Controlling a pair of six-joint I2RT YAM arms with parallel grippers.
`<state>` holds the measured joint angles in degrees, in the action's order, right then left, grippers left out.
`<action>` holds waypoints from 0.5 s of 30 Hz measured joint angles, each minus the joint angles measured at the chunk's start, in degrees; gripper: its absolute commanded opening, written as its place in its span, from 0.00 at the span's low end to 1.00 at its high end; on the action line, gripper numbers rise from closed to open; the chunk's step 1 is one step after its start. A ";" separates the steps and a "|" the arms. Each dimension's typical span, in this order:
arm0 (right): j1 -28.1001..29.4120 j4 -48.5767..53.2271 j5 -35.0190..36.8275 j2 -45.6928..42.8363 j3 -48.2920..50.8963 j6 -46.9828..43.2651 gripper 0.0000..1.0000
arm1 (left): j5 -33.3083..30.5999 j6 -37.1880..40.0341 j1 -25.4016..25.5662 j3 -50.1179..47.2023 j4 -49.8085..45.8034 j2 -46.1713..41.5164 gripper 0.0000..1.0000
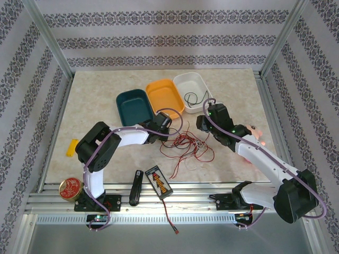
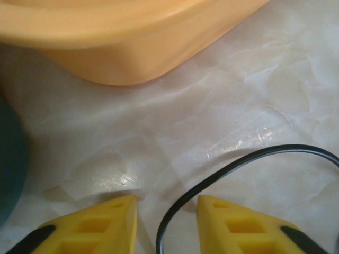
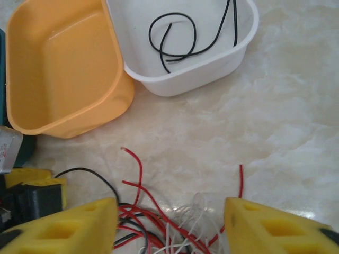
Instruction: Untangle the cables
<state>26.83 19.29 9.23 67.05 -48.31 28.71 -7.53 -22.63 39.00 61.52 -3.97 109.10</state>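
A tangle of thin red, pale and black cables lies on the marble table in front of the trays. My left gripper is open at the tangle's left edge. In the left wrist view a black cable runs between the yellow fingers of the left gripper without being pinched. My right gripper stands open, wide, over the red cable and the pale strands. Another black cable lies coiled in the white tray.
An empty orange tray and a teal tray stand left of the white tray. Near the front edge lie a black orange-striped device, a black tool and a red tin. A yellow piece lies at the left.
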 measured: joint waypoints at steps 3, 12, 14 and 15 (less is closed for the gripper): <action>-0.46 -0.50 0.55 -0.63 0.17 0.22 0.86 | -0.70 0.26 0.04 0.31 -0.44 0.26 0.21; -0.85 -1.55 1.05 -1.05 0.98 1.05 0.98 | -1.88 0.52 0.90 0.66 -0.09 0.66 0.04; -0.85 -1.60 1.05 -1.03 1.03 1.16 0.98 | -2.29 0.70 1.11 0.66 -0.09 0.57 0.01; -0.85 -1.60 1.03 -1.03 1.03 1.16 0.98 | -2.29 0.90 1.18 0.66 -0.07 0.48 0.00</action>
<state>25.98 17.69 10.26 66.02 -47.29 29.87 -9.82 -21.74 40.18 62.17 -4.03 109.58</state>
